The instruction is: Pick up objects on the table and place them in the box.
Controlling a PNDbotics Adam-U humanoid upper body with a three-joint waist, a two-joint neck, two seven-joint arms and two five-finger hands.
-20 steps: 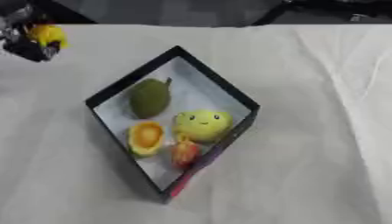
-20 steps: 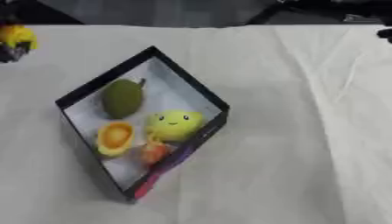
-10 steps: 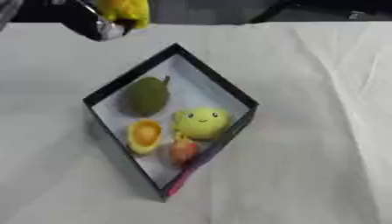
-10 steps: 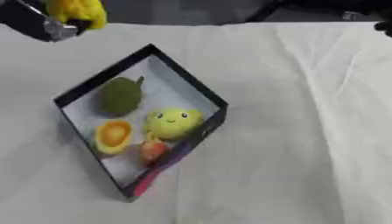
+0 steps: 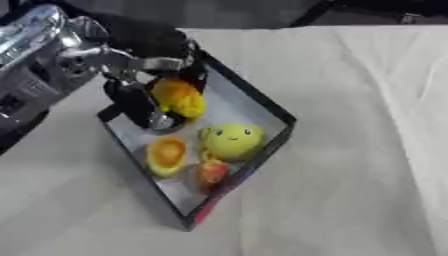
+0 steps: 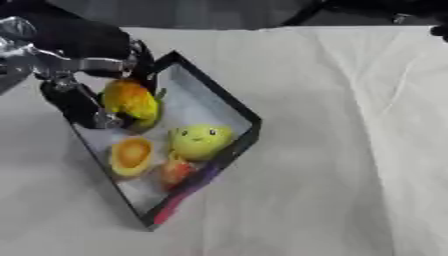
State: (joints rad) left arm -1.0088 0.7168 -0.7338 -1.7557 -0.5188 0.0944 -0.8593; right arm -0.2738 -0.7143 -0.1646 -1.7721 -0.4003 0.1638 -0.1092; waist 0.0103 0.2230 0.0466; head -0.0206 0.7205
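Left robot hand (image 5: 144,92) reaching in from upper left over far corner of the black box (image 5: 262,145), silver-and-black arm slanting down from the top-left edge, fingers curled round a yellow-orange object (image 5: 179,97) held well above the box's white floor. Inside box: yellow round toy with a face (image 5: 230,141) near the right wall, orange half-fruit (image 5: 164,156) beside it on the left, small red piece (image 5: 211,172) just below both. Box sitting askew on white-cloth table (image 5: 350,150). Right robot hand: only a dark tip (image 6: 440,31) at upper right edge, fingers impossible to judge.
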